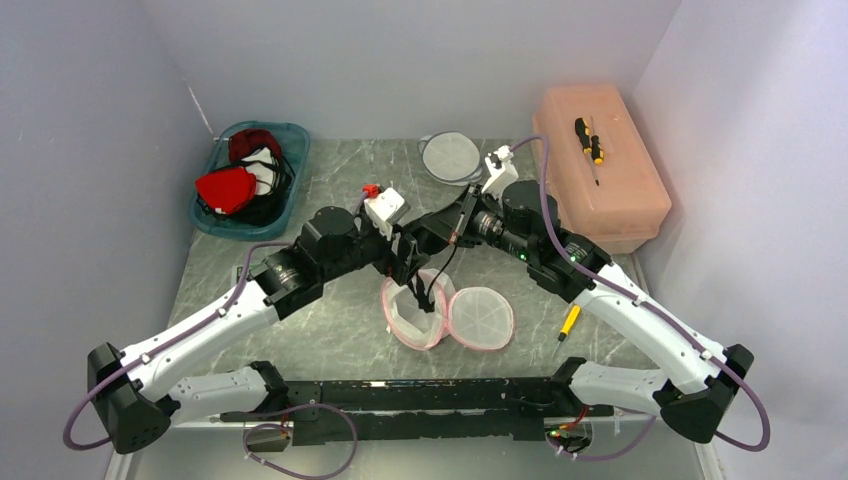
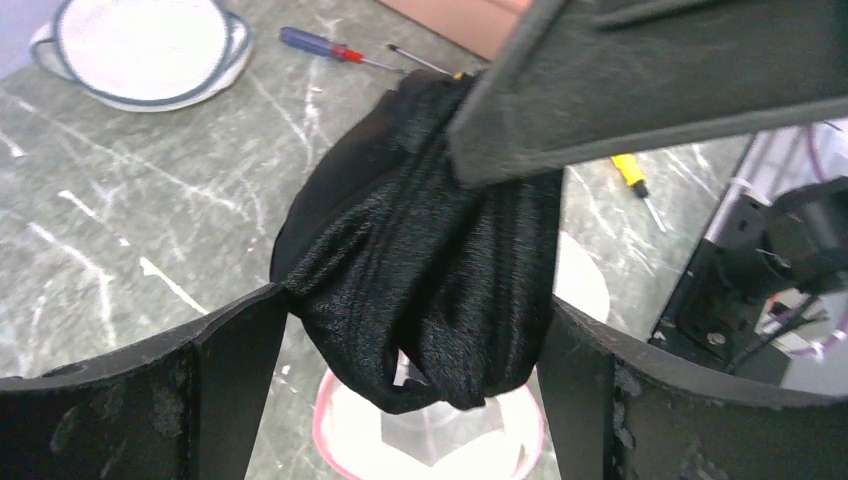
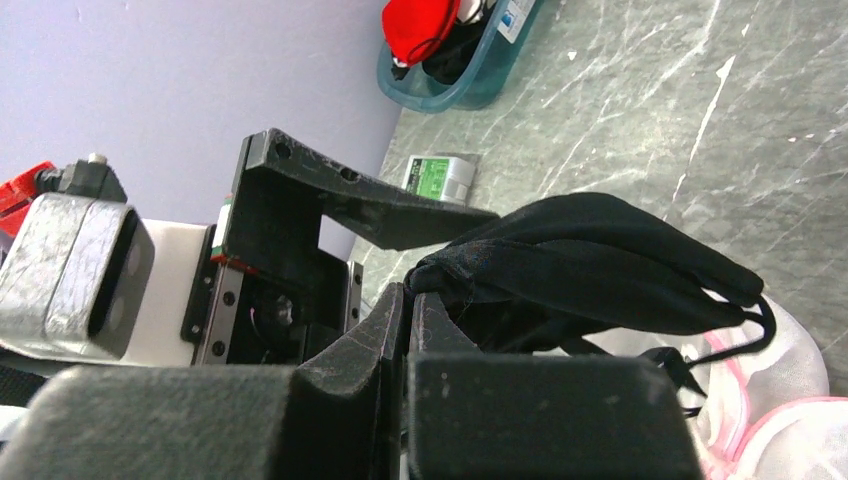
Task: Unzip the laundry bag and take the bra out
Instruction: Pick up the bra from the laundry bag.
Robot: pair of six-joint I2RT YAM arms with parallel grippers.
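Observation:
The black bra (image 2: pixel 420 250) hangs bunched above the open laundry bag (image 1: pixel 415 318), a white mesh pouch with pink trim whose round flap (image 1: pixel 482 318) lies folded out to the right. My right gripper (image 3: pixel 410 292) is shut on an edge of the bra (image 3: pixel 590 265) and holds it up. My left gripper (image 2: pixel 415 310) is open, and its two fingers (image 2: pixel 235 360) stand on either side of the hanging fabric. In the top view the two grippers, left (image 1: pixel 410 262) and right (image 1: pixel 440 232), meet just over the bag. The bag (image 2: pixel 430 435) shows below the bra.
A teal bin (image 1: pixel 290 150) of red and black garments sits back left. A grey-trimmed round mesh bag (image 1: pixel 452 157) lies at the back centre. A pink box (image 1: pixel 600 190) with a screwdriver on top stands back right. A yellow screwdriver (image 1: pixel 568 322) lies right of the bag.

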